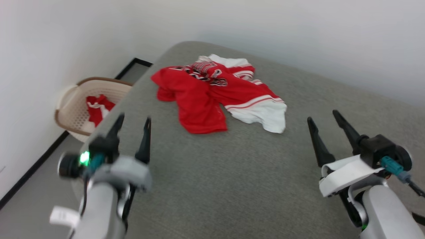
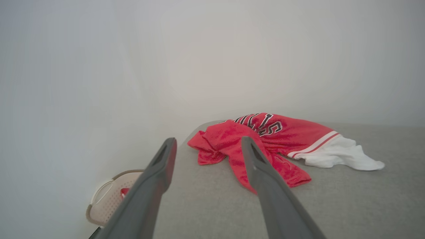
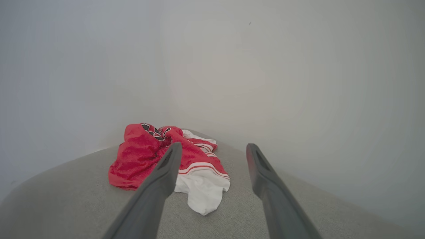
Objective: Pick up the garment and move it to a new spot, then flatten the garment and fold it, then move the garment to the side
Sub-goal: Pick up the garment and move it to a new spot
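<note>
The garment [image 1: 212,93], a red jersey with white sleeves, striped trim and black lettering, lies crumpled near the far end of the grey table [image 1: 232,172]. My left gripper [image 1: 132,119] hovers open at the table's near left, short of the garment. My right gripper [image 1: 323,116] is open at the near right, also apart from it. The left wrist view has the garment [image 2: 285,139] ahead beyond the open left gripper [image 2: 207,142]. From the right wrist, the garment [image 3: 146,156] lies ahead and left of the open right gripper [image 3: 214,147].
A beige perforated laundry basket [image 1: 74,109] stands on the floor left of the table, with red cloth [image 1: 96,108] inside; the basket [image 2: 109,199] appears again at the lower left of the left wrist view. White walls [image 1: 298,33] close in behind and to the left.
</note>
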`<state>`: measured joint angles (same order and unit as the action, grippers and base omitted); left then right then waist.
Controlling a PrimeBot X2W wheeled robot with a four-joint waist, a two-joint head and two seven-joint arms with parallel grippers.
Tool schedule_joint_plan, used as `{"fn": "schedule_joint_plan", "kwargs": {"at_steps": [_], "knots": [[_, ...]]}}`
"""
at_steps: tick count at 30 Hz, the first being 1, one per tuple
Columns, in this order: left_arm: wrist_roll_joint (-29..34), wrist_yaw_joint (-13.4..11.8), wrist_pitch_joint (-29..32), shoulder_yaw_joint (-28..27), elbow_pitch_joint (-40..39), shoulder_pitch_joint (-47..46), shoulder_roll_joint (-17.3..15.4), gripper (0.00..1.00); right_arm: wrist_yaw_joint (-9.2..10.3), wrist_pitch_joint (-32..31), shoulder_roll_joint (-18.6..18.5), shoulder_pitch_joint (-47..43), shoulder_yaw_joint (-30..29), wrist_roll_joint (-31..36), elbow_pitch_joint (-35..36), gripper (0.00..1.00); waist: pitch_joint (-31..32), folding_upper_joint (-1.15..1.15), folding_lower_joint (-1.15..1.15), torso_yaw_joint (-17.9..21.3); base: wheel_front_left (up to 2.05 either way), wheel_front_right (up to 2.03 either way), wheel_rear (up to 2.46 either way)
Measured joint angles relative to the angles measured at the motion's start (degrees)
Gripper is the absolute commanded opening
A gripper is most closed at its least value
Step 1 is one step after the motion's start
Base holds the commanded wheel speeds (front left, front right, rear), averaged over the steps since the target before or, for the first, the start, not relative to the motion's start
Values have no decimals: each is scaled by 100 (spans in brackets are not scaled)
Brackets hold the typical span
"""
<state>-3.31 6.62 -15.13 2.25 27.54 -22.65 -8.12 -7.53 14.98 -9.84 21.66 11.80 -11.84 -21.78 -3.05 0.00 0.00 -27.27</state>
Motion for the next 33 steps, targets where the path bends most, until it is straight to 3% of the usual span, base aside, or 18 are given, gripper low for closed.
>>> {"fn": "schedule_joint_plan", "kwargs": {"at_steps": [4, 6, 12, 19, 23, 33], "knots": [[-449, 53, 37, 115, 854, -1070, -123, 100, 0, 0, -53, 154, -16, 1, 104, 100, -155, 0, 0, 279, 0, 0, 0], [-531, 70, 140, 301, 1305, -1553, -356, 100, 0, 1, -55, 243, -18, 1, 162, 100, -261, 0, 0, 452, 0, 0, 0], [-2173, 71, 1145, 721, 2356, -2664, -849, 100, 0, 10, -30, 480, 2, 0, 290, 100, -682, 0, 0, 1103, 0, 0, 0], [-3652, 71, 2888, 1196, 2653, -3136, -1720, 100, 0, 13, 102, 594, -114, -9, 464, 100, -1233, 0, 0, 1948, 0, 0, 0], [-4187, 71, 3612, 1406, 2629, -3233, -2003, 100, 0, 13, 169, 647, -209, -11, 549, 100, -1538, 0, 0, 2376, 0, 0, 0], [-4815, 71, 4024, 1670, 2851, -3400, -2537, 100, 0, 12, 301, 730, -162, -9, 760, 100, -2240, 0, 0, 3224, 0, 0, 0]]}}
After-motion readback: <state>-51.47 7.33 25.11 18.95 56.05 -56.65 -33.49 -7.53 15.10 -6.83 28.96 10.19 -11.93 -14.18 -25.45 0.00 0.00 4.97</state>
